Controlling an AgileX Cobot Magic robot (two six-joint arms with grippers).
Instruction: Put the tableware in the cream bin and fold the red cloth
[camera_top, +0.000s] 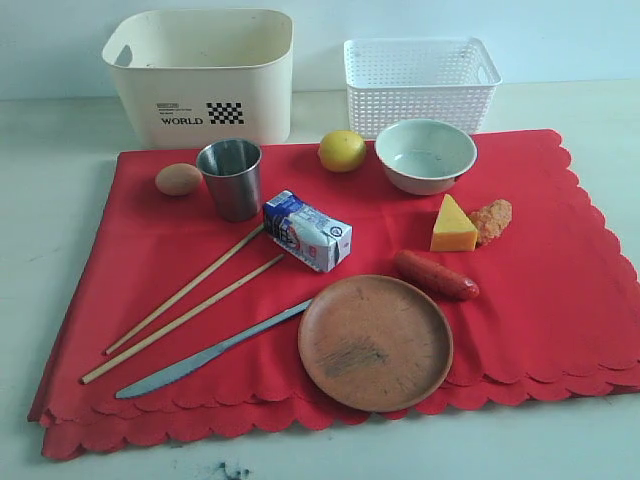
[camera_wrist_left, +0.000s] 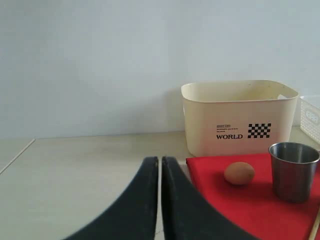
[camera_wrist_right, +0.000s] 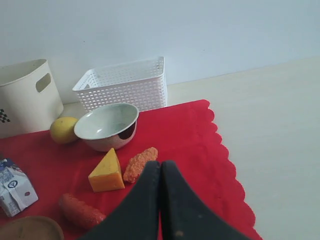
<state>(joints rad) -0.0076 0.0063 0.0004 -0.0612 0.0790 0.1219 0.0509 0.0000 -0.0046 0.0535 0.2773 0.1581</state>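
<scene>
Left gripper (camera_wrist_left: 160, 162): jaws together, empty.
Right gripper (camera_wrist_right: 160, 166): jaws together, empty.
Cloth (camera_top: 560, 260): spread; cup (camera_top: 231, 178), plate (camera_top: 375, 343) on it.

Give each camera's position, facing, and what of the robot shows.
Exterior: raised, near side, looking down across the red cloth to the cream bin and white basket; no robot shows.
Left wrist: low, off the cloth's left edge, facing the bin, egg and steel cup; shut left gripper shows.
Right wrist: over the cloth's right side, tilted down at the bowl and cheese; shut right gripper shows.
Shared: both wrist views catch the bin.
</scene>
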